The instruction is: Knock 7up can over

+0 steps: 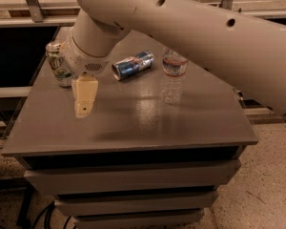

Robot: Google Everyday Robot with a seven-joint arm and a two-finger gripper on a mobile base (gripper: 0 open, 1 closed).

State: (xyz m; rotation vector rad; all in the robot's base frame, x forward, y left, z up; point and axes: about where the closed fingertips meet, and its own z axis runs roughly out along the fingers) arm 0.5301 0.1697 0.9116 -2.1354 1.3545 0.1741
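Observation:
The 7up can [58,64] stands upright near the far left corner of the grey table [133,123]; it has a white and green body and a silver top. My gripper [84,99] hangs from the large pale arm just right of the can and a little nearer the camera, low over the table. Only one cream-coloured finger [85,95] shows. The wrist partly hides the can's right side.
A slim blue-and-silver can [132,65] lies on its side at the far middle of the table. A clear plastic water bottle [172,75] stands upright to its right. The table's left edge is close to the 7up can.

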